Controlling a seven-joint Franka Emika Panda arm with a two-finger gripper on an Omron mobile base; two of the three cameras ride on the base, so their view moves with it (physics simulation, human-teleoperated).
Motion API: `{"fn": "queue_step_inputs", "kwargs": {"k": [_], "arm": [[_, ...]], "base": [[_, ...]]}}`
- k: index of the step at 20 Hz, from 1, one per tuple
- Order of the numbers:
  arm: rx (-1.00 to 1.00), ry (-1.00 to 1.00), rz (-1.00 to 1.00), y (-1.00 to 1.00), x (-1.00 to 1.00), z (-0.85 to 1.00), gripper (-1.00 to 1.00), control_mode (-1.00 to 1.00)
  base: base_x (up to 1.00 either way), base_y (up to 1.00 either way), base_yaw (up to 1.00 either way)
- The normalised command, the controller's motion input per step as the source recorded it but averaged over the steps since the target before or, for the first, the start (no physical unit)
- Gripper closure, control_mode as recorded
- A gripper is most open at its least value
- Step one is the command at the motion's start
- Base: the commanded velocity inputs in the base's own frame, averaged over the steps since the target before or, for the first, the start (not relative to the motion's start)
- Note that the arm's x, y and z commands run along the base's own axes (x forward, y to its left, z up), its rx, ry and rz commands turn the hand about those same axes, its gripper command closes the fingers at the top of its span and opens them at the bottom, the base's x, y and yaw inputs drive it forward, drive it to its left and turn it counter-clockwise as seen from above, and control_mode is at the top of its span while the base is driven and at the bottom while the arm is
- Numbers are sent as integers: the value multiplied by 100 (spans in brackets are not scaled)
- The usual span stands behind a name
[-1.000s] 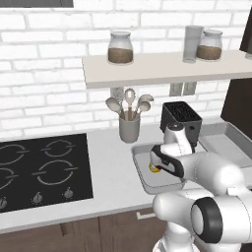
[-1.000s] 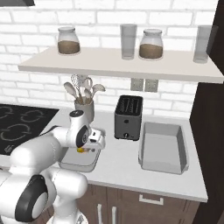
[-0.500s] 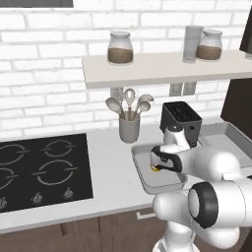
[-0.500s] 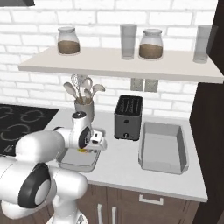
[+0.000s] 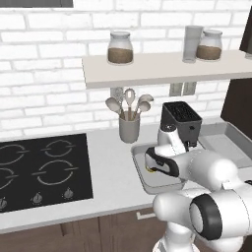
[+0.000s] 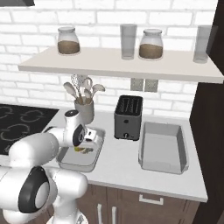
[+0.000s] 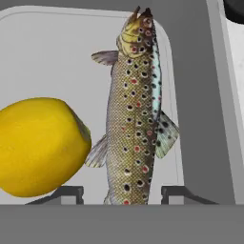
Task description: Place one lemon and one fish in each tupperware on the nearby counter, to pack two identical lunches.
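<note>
The counter [image 6: 122, 159] runs white under the shelf; on it sit two tubs, the nearer tupperware [image 5: 140, 170] under the arm and the other tupperware [image 6: 162, 148] at three o'clock of the black toaster [image 6: 128, 117], seemingly with nothing in it; the gripper [image 7: 119, 193] hangs low inside the nearer tub, its jaws spread either side of the fish [image 7: 133, 109] and not pinching it; the fish lies flat on the tub floor, head toward twelve o'clock in the hand view; the lemon [image 7: 40, 145] rests at nine o'clock of it, just beside its fin. The fish looks thin, limp and slick, so I would take it across the thick middle; the lemon seems firm, light and apt to roll, best held across its widest part.
</note>
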Motion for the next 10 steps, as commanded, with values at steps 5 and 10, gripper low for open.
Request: {"fn": "queue_step_inputs", "kwargs": {"k": [5, 10], "arm": [[0, -8, -1, 0, -62, 26, -100, -100], [0, -17, -1, 0, -92, 65, -100, -100]], "base": [[0, 0, 0], [0, 0, 0]]}}
